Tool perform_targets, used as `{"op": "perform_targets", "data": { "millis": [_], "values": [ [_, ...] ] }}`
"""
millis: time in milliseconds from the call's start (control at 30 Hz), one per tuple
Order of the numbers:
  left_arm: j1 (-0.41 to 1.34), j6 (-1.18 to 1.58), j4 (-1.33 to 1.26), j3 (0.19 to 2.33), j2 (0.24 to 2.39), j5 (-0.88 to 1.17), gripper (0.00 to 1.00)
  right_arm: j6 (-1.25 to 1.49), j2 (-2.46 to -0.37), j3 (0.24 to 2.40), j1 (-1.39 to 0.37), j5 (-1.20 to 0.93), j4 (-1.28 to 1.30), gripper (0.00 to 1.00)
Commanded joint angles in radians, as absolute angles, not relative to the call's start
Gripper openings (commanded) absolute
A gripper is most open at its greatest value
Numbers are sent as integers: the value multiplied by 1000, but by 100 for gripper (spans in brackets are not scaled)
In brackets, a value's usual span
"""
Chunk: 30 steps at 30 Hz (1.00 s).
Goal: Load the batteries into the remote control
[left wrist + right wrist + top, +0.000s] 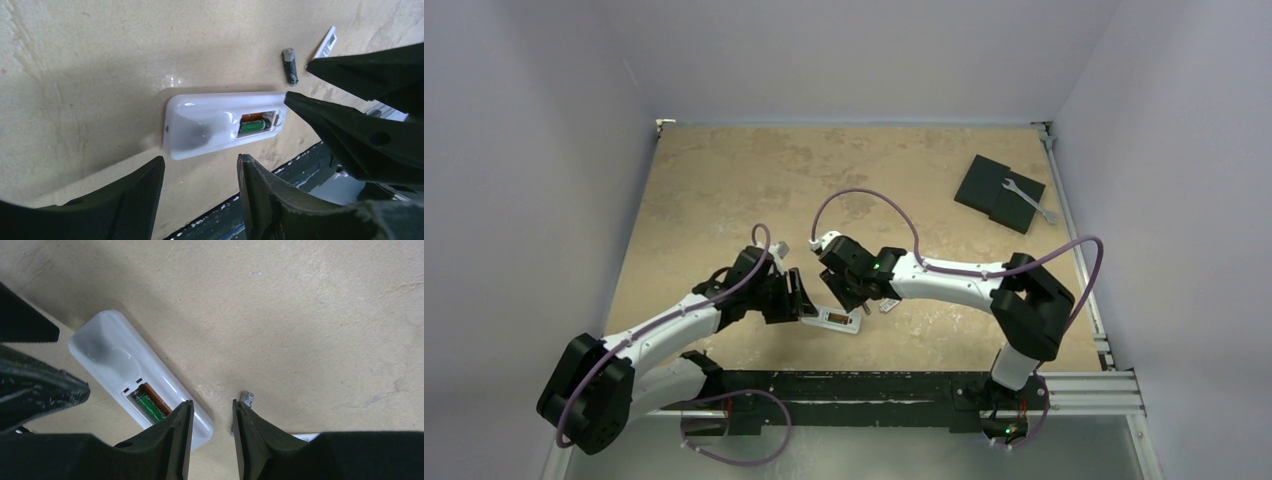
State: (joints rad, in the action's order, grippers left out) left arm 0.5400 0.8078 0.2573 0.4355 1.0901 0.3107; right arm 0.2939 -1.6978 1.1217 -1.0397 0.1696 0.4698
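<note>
The remote control (836,319) lies face down on the table (724,190), close to its near edge and between the two grippers. Its back compartment is uncovered, and the seated battery (255,124) fills one slot in it, green and orange. The loose battery (289,65) lies on the table just beyond the remote's open end, apart from it. A thin white strip (327,42) rests a little farther out.

The left gripper (802,300) points at the remote's closed end. Its fingers (135,200) are spread and hold nothing. The left arm rises from its base at the lower left and runs up and to the right, with the wrist bent in towards the remote.

The right gripper (849,290) hangs over the compartment end. Its fingers (175,440) stand apart with the remote's end corner and part of the loose battery showing in the gap. One fingertip sits right at the remote's corner, but I cannot tell whether it touches. The right arm stands up from its base at the lower right. Its white forearm stretches left and the wrist tips downward.

The table is tan and mottled like stone. Far back on the right, a black pad (999,193) carries a silver wrench (1029,200). A metal rail (1074,385) runs along the near edge, and pale grey walls close in the other three sides.
</note>
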Motion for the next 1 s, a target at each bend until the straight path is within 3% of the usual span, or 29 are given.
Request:
{"op": "perform_targets", "data": {
  "millis": [0, 500, 967],
  "values": [
    [571, 872, 251, 442, 1059, 324, 55, 280, -1680, 1114, -1023, 233, 419, 42],
    [653, 939, 179, 441, 1126, 309, 56, 270, -1686, 1075, -979, 270, 383, 50],
    [661, 909, 163, 443, 1198, 269, 56, 288, -1686, 1015, -962, 199, 364, 49]
  ]
}}
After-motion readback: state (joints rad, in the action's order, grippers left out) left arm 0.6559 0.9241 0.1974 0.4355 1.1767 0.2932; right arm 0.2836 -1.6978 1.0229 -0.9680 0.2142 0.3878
